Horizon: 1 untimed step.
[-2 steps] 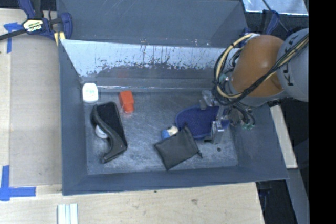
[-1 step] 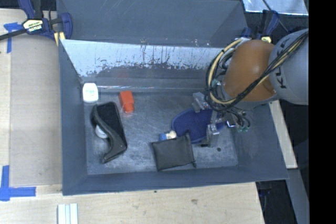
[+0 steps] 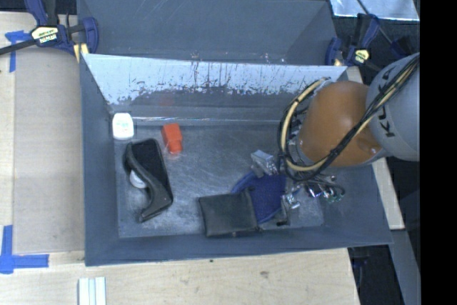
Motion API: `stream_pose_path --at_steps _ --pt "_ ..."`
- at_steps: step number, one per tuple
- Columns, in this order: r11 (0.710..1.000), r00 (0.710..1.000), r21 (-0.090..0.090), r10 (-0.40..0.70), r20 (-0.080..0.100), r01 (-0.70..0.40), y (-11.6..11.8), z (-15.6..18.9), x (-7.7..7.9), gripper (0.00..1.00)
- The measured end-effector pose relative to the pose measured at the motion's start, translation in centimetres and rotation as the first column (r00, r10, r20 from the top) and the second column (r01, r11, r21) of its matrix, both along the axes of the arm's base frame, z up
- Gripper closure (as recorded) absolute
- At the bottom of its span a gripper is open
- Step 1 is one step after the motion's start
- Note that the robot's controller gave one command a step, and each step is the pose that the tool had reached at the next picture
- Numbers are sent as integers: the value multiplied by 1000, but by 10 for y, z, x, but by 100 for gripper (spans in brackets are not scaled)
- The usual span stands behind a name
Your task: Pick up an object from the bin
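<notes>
- The gripper (image 3: 291, 198) is hanging low at the four o'clock of the grey bin (image 3: 214, 93), right beside a crumpled blue cloth-like thing (image 3: 263, 196); whether it is clenched or released I cannot tell.
- Nothing is looking lifted yet, so grasping and raising are probably remaining.
- The bin is also holding a flat black pad (image 3: 227, 215) at six o'clock, a curved black piece (image 3: 150, 178) at eight, and an orange block (image 3: 172, 138) and a white block (image 3: 123, 126) at ten.

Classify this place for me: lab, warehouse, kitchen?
Most likely a robotics lab bin-picking rig. A grey metal bin holds unrelated odds and ends, such as an orange block and a black handle-shaped piece, and a robot gripper hangs over a blue cloth inside it.
</notes>
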<state>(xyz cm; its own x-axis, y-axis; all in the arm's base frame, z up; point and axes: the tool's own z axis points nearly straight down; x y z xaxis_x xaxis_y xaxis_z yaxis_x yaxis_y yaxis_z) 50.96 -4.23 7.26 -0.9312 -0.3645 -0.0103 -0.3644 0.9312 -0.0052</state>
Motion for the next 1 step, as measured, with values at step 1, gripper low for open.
stream_pose_path --at_steps 1 --pt "1000 1000 -1 2 2 -2 0 2 1 100"
